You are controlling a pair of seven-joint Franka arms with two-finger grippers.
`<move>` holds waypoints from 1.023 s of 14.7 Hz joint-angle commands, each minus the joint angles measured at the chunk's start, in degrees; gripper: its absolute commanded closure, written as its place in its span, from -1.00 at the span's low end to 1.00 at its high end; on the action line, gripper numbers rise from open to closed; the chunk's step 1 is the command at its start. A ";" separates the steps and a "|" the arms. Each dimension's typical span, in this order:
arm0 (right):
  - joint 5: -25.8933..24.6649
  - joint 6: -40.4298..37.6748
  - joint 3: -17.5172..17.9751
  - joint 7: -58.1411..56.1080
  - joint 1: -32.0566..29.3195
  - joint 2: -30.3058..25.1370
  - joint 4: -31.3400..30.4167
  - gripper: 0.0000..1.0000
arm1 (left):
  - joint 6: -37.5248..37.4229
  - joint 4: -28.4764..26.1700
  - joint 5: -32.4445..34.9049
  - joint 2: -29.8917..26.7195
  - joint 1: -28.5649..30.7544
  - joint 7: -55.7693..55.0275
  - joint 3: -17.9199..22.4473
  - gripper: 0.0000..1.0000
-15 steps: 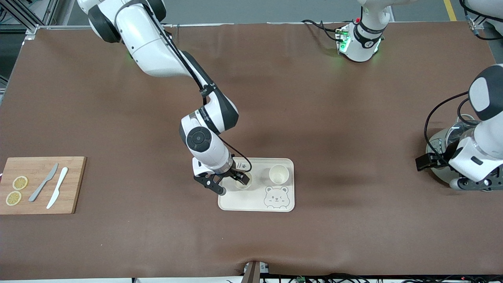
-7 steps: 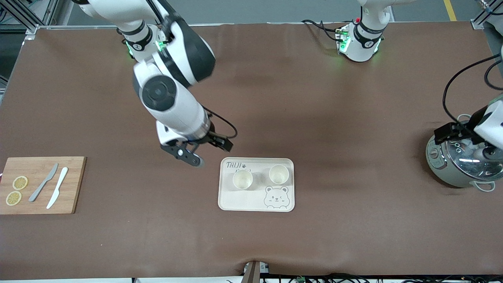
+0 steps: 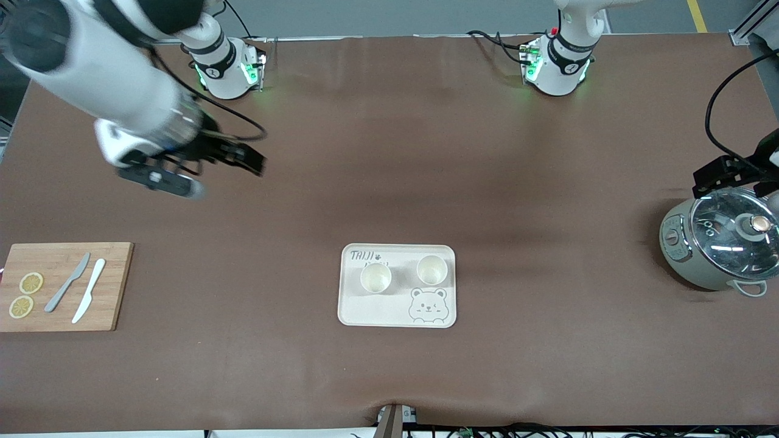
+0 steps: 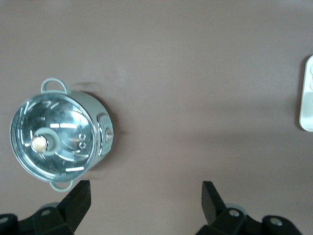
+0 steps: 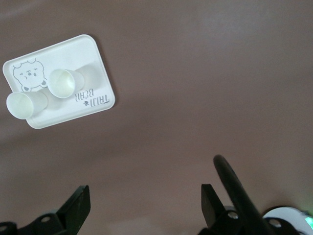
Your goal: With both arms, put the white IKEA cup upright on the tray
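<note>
On the brown table (image 3: 389, 182), a little nearer the front camera than its centre, sits the cream tray (image 3: 371, 313), and both white cups are standing upright on it, mouths up. One cup (image 3: 375, 278) stands toward the right arm's end of the tray, the other cup (image 3: 432, 270) at about three o'clock from it, toward the left arm's end, just above the bear drawing (image 3: 428, 305). The two cups are near each other but apart.

Up in the air, at roughly ten o'clock from the tray, hangs the right pincer (image 3: 210, 173), its fingers spread wide and holding nothing, over bare table. Out at three o'clock from the tray, the left pincer (image 4: 145, 196) is over the table beside the grey cooker pot (image 3: 718, 246), its fingers also wide apart and empty.

At nine o'clock from the tray lies a wooden cutting board (image 3: 112, 286) carrying two lemon slices (image 3: 25, 294), a grey knife (image 3: 67, 281) and a white knife (image 3: 89, 290).
</note>
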 commanded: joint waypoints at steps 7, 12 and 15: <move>-7.85 8.50 1.03 -35.66 -24.08 -8.26 -9.16 -1.00 | -8.01 2.95 -3.68 -6.49 2.62 11.99 3.40 -1.00; -7.94 8.16 1.12 -35.85 -24.80 -7.82 -8.72 -1.00 | -9.59 2.86 -3.15 -6.67 2.53 12.43 3.76 -1.00; -7.94 8.43 1.21 -36.03 -24.71 -6.95 -8.38 -1.00 | -9.07 3.12 -3.41 -5.97 2.26 12.44 3.67 -1.00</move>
